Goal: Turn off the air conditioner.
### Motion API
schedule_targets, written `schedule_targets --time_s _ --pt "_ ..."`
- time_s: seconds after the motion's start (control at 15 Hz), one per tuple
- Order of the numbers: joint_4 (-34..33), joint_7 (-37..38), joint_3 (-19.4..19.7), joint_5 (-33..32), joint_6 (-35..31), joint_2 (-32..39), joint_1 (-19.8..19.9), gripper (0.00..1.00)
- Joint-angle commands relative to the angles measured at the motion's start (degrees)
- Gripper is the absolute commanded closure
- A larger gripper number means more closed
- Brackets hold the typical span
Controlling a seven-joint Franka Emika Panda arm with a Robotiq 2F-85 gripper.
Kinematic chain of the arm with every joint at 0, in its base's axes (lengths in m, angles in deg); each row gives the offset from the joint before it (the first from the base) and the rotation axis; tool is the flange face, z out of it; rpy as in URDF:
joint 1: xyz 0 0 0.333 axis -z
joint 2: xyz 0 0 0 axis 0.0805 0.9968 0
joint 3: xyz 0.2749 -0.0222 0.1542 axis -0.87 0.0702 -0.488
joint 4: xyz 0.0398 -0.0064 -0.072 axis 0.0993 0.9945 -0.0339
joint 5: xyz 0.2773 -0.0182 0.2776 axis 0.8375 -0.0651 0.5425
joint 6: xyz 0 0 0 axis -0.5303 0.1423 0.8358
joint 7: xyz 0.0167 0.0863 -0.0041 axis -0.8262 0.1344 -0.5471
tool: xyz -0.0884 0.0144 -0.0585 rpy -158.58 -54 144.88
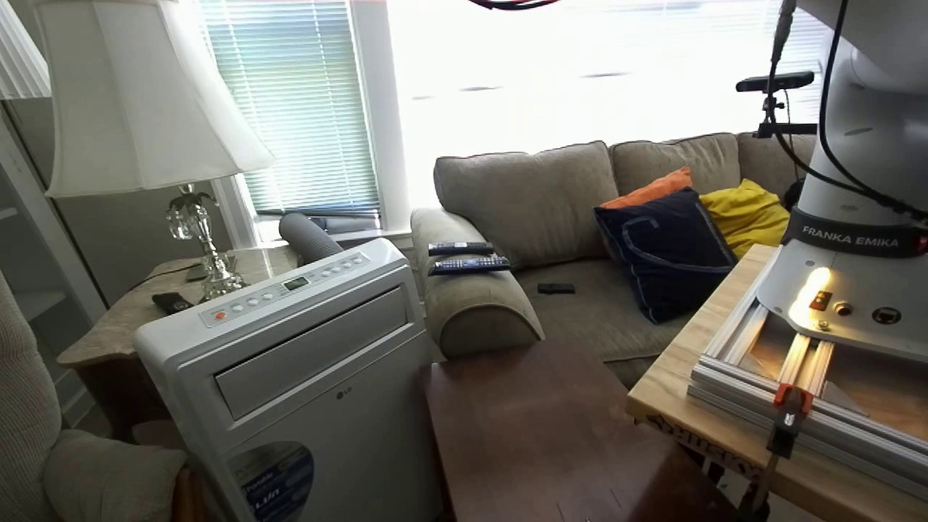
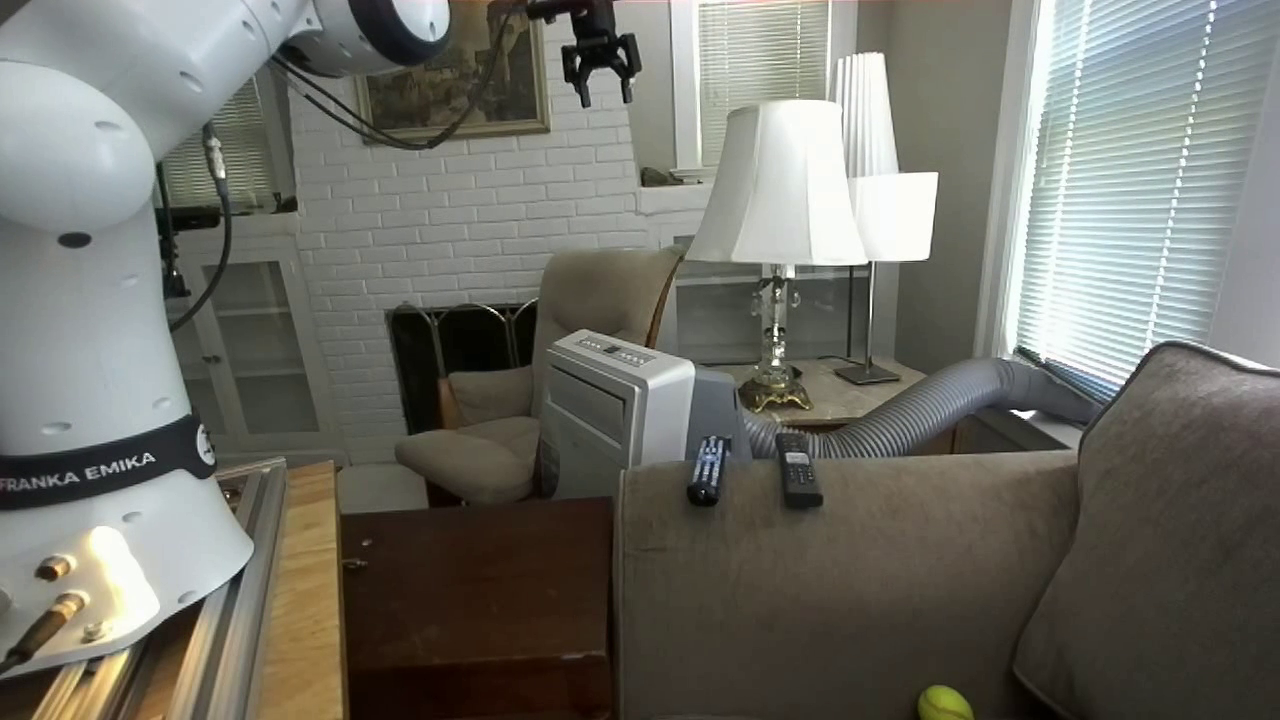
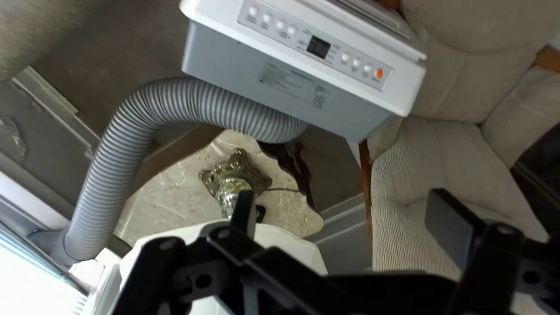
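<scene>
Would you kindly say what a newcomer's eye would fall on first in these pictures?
Likely the white LG portable air conditioner near the sofa armrest, its orange button vivid at one end of the control panel. Next, the Franka Emika arm at the left of an exterior view, its open end effector hanging near the top.

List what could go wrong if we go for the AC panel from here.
Mispress: the orange button sits in a row with white buttons; the wide-open jaws may hit the wrong one.
Collision: jaws overlap the lampshade in the wrist view; descending could knock it.
Hard push: could shift the air conditioner and strain its hose.
</scene>
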Motion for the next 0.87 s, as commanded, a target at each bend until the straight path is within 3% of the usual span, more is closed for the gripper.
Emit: schedule_targets --time_s 0.0,0.27,0.47,0.67,0.73,0.8 --pt "2.5 -7.2 0.2 0.2 9.8 -4.9 3.4 0.00" --pt "1.2 0.2 2.9 -2.0 11.7 -5.8 3.0 0.00" --pt "0.3 7.2 4.9 -3.9 7.0 -4.4 1.1 0.00" --pt "0.7 13.1 5.4 -3.8 7.0 -4.5 0.2 0.00" --pt "0.9 9.5 4.5 -2.7 7.3 -4.7 1.2 0.00" --pt "0.8 10.9 4.6 -2.8 7.3 -4.6 0.8 0.00"
